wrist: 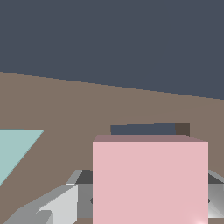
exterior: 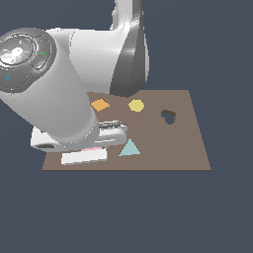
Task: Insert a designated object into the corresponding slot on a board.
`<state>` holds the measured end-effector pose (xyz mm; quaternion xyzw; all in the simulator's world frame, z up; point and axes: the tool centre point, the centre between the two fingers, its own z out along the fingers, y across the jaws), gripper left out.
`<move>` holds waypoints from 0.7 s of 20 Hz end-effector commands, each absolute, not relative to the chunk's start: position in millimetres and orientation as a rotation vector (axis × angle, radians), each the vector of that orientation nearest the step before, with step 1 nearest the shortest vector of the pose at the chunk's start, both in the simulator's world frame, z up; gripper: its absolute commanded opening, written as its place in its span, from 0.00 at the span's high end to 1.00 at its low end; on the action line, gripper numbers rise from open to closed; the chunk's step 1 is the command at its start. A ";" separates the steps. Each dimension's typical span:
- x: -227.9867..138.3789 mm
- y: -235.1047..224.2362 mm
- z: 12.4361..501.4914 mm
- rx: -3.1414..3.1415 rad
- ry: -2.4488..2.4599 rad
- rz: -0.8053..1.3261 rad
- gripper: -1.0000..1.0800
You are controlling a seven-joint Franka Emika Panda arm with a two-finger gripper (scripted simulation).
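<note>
My gripper (wrist: 148, 203) is shut on the pale pink square tile (wrist: 150, 175), with a grey finger showing on either side of it. It holds the tile low over the brown board (exterior: 173, 148). In the wrist view a dark strip of the square slot (wrist: 144, 129) shows just beyond the tile's far edge. In the exterior view the arm hides the slot. Only a thin pink sliver of the tile (exterior: 91, 149) shows there, under the hand near the board's front corner on the exterior view's left.
On the board lie a teal triangle (exterior: 129, 148), also in the wrist view (wrist: 15, 148), an orange diamond (exterior: 100, 105) and a yellow hexagon (exterior: 136, 105). A dark heart-shaped cut-out (exterior: 169, 116) lies toward the exterior view's right. The bulky arm covers the board's left part.
</note>
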<state>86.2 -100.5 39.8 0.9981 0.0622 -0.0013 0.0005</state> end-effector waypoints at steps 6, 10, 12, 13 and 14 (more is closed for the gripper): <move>92.5 -110.0 40.8 3.131 0.243 -0.003 1.00; 92.0 -110.1 38.7 3.132 0.240 -0.004 1.00; 92.5 -110.2 34.2 3.131 0.242 -0.003 1.00; 92.8 -110.3 32.3 3.131 0.243 -0.003 1.00; 92.9 -110.3 31.1 3.131 0.244 -0.003 1.00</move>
